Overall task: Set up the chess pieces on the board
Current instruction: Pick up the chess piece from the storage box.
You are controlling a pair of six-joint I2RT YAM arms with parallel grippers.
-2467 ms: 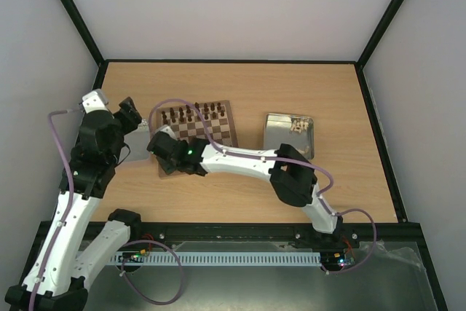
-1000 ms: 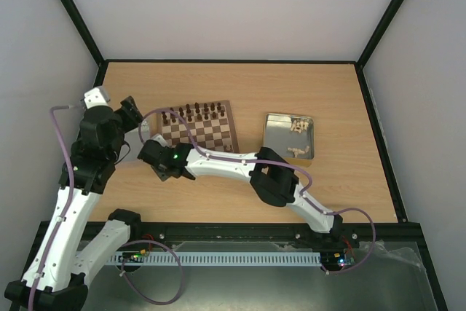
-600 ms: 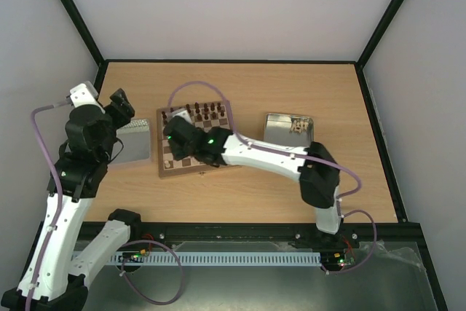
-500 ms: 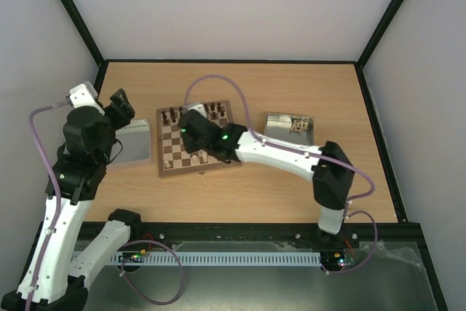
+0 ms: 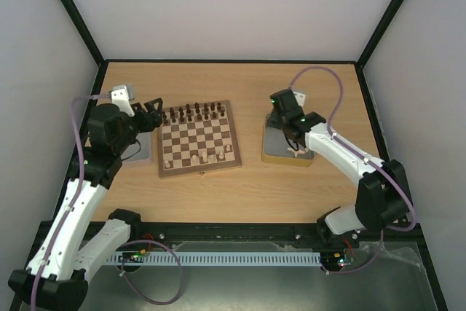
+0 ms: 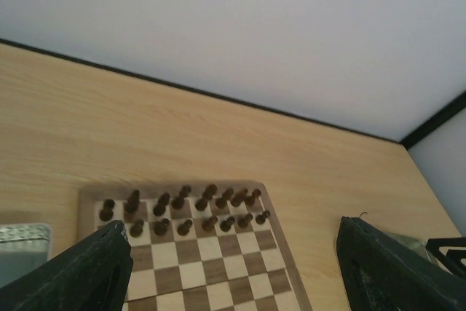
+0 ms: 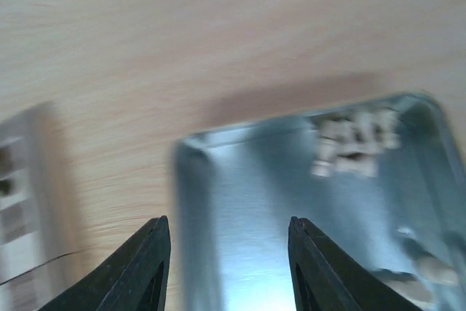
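Here, right claw (image 7: 227, 225) open, over tin (image 7: 277, 158)

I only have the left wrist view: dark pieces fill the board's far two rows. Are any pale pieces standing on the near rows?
Observer: Yes, the top view shows a few pale pieces on the near rows of the board.
Operator: Where is the right arm?
Observer: The right gripper hangs open over a metal tin right of the board.
Operator: What's in that tin?
Observer: A cluster of cream pieces in one corner, a few more apart.
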